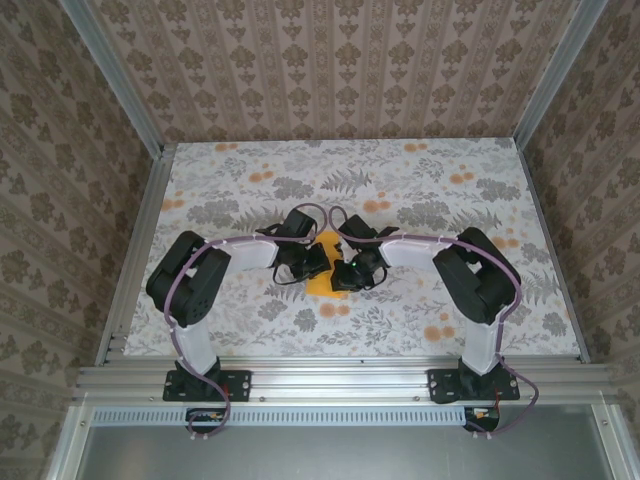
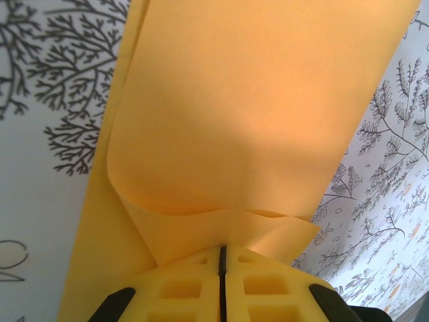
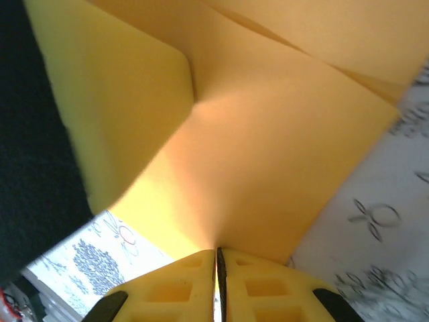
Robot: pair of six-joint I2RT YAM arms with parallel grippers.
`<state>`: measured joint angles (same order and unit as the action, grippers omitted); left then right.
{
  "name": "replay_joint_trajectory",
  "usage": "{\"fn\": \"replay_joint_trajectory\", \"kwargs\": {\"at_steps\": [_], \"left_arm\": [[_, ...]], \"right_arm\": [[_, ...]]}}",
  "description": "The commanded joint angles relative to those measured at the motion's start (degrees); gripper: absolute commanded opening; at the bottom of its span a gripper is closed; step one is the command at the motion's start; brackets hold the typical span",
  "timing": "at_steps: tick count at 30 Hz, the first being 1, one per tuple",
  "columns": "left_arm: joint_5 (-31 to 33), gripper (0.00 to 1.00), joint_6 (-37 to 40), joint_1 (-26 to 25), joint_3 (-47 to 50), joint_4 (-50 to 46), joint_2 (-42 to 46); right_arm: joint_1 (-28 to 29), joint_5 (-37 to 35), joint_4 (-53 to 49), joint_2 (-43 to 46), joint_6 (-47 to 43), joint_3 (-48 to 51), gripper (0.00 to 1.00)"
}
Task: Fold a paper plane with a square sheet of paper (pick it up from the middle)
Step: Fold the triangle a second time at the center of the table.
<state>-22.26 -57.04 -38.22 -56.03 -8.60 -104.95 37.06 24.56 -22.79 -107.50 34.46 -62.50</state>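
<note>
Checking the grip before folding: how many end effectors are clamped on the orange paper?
2. The left end effector pinches the orange paper at a curled edge; the right end effector, another edge.

Finding: no text, label, brand, number or sign can be read in any view.
</note>
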Motion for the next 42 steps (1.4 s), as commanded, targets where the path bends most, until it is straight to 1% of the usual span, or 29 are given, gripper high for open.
{"fn": "replay_joint_trajectory", "kwargs": {"at_steps": [1, 5, 11, 15, 20, 26, 29, 33, 35, 42], "left_arm": [[3.8, 0.1, -0.6, -0.3, 1.4, -5.4, -3.8], [3.6, 0.09, -0.5, -0.4, 1.2, -5.4, -3.9], [3.5, 0.1, -0.4, -0.4, 1.2, -5.4, -4.1], [3.5, 0.09, -0.4, -0.5, 1.0, -5.5, -4.1], [3.5, 0.1, -0.3, -0.4, 1.2, -5.6, -4.1], [3.6, 0.1, 0.1, -0.4, 1.2, -5.7, -4.4], [3.5, 0.09, 0.2, -0.3, 1.1, -5.7, -4.6], [3.5, 0.1, 0.3, -0.2, 0.9, -5.7, -4.7], [3.3, 0.1, 0.4, -0.3, 0.8, -5.7, -4.7], [3.3, 0.1, 0.5, -0.3, 0.4, -5.9, -4.8]], "right_arm": [[0.3, -4.3, -6.8, 3.4, -1.7, 0.4, 0.13], [1.0, -3.1, -7.3, 4.2, -2.8, -1.4, 0.13], [2.5, 1.3, -4.2, 0.5, -1.4, -3.3, 0.14], [2.5, 0.9, -3.8, -1.3, -0.8, -3.0, 0.14], [1.5, 0.3, -2.5, -1.3, -0.1, 0.8, 0.14], [-1.6, 2.0, 0.6, 3.2, 0.7, 8.0, 0.14], [-3.1, 2.9, 1.1, 5.7, 1.0, 9.6, 0.14], [-3.4, 3.6, 2.2, 9.6, 1.3, 7.8, 0.15], [-3.2, 3.7, 2.8, 10.2, 1.5, 6.2, 0.15], [-1.9, 4.3, 2.8, 4.2, 1.6, 1.0, 0.16]]}}
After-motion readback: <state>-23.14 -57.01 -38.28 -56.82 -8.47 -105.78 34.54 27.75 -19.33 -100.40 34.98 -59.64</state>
